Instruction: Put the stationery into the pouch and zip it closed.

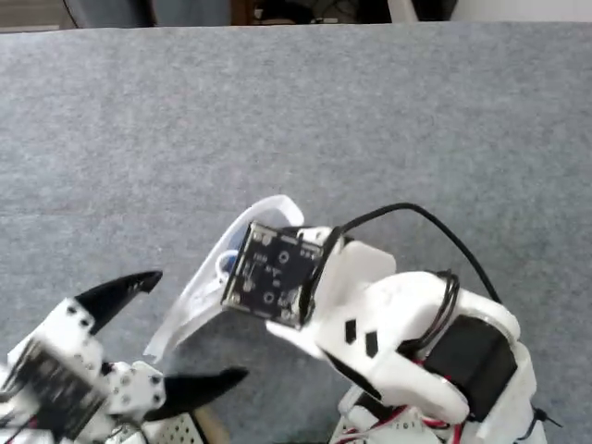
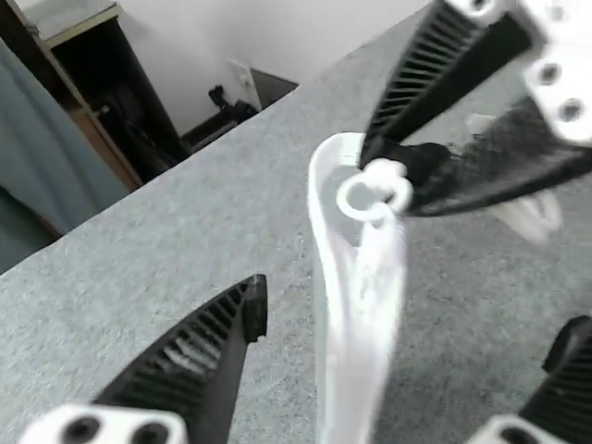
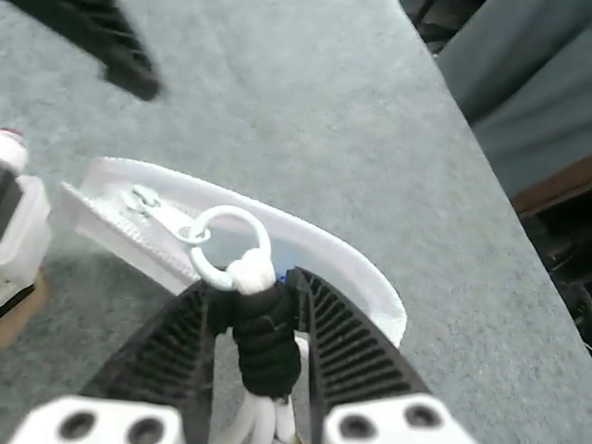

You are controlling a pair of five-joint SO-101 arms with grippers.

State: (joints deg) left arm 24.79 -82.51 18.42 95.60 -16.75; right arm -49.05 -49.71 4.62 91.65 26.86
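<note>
Zipping step — the right tool (image 3: 257,289) is clamped on the pull cord (image 3: 266,338) of the pouch (image 3: 319,248); the left tool (image 1: 194,326) gapes just beside the pouch. Next, probably — brace the pouch, draw the cord along.

Left claw (image 1: 200,324) spread wide low down, right claw (image 3: 257,287) pinched closed.

You are looking down on a grey surface (image 1: 296,111). A see-through pouch (image 1: 205,287) sits slanted on it, with something blue (image 1: 225,266) inside. At the bottom left is the left gripper (image 1: 194,326). Its two black fingers (image 1: 120,291) are spread wide, and one end of the pouch pokes in between them. The white right arm (image 1: 416,324) leans over the pouch's other end, and its dark square board (image 1: 268,273) hides that part. A black wire (image 1: 416,215) loops above the arm.
</note>
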